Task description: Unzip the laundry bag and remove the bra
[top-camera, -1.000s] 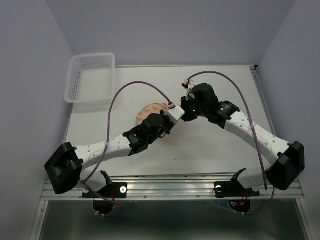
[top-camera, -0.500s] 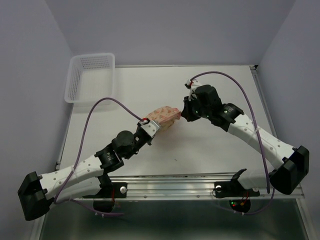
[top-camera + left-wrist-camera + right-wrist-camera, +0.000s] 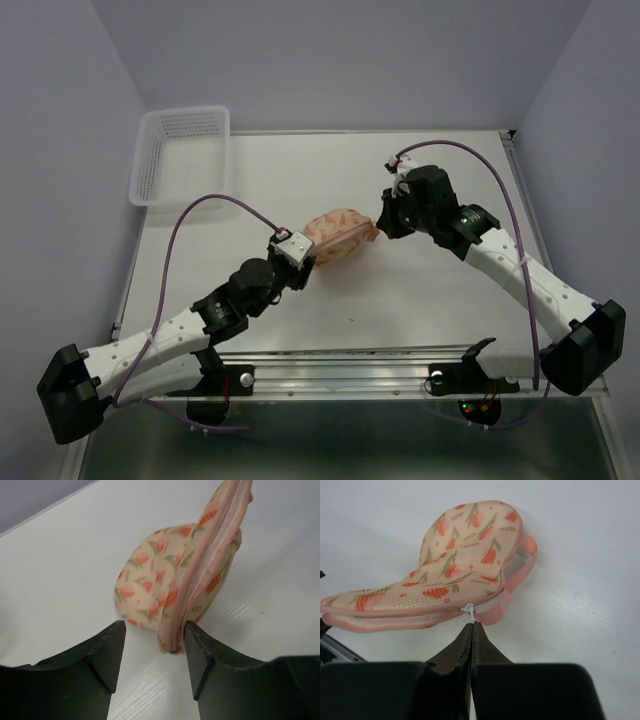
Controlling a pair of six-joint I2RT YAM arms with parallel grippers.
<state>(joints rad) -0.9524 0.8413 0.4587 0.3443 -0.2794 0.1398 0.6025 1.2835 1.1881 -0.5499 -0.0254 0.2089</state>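
basket [image 3: 185, 150] far left on the table [image 3: 430, 300], well apart from everything else; left arm comes in from the near-left corner; left gripper [image 3: 154, 647] high over mid-table, jaws apart, nothing clamped; bag [image 3: 340, 232] sits mid-table between the two grippers; its left end lies just past the left gripper's gap, right beside one finger [image 3: 200, 655], touching or not I can't tell; bag is up on its edge rather than flat, tilted, long axis running left to right; peach print on both faces, pink edging along the top seam; can't tell from any view whether the zip is parted; pink loop [image 3: 524, 555] on the bag's side next to the zip end, seen in the right wrist view; right gripper [image 3: 471, 626] at the bag's right end, fingers pressed fully together, tips pinching the small white pull [image 3: 469, 610] at the seam; right arm reaches in from the near-right corner, elbow out to the right
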